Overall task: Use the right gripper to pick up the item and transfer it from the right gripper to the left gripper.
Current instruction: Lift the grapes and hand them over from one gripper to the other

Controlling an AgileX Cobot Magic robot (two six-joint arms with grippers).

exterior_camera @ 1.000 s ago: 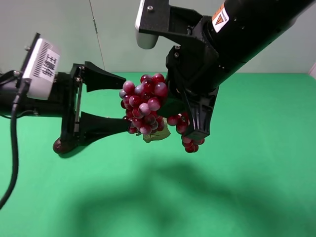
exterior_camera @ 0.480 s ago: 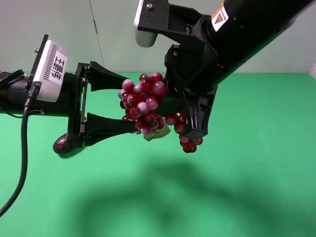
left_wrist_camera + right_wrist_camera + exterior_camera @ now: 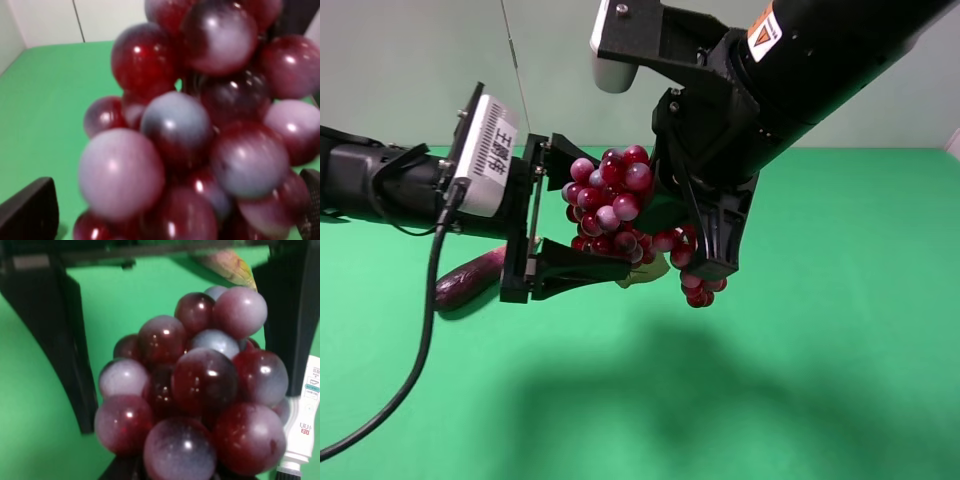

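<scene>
The bunch of dark red and purple grapes (image 3: 610,205) hangs in the air, and its small green leaf (image 3: 642,272) shows below. My right gripper (image 3: 682,228), with the yellow-triangle label, is shut on the bunch's right part. My left gripper (image 3: 598,212), with the white character plate, is open, one jaw above and one below the bunch's left part. In the left wrist view the grapes (image 3: 200,130) fill the frame between the two jaw tips. In the right wrist view the grapes (image 3: 195,385) sit between the left gripper's black jaws.
A purple eggplant (image 3: 468,279) lies on the green table (image 3: 840,380) under the left arm. A white bottle (image 3: 302,426) shows at the edge of the right wrist view. A black cable (image 3: 415,360) trails from the left arm.
My left gripper has moved right, and its open jaws now straddle the grapes. The right gripper has kept the bunch nearly still. More of the eggplant shows.
</scene>
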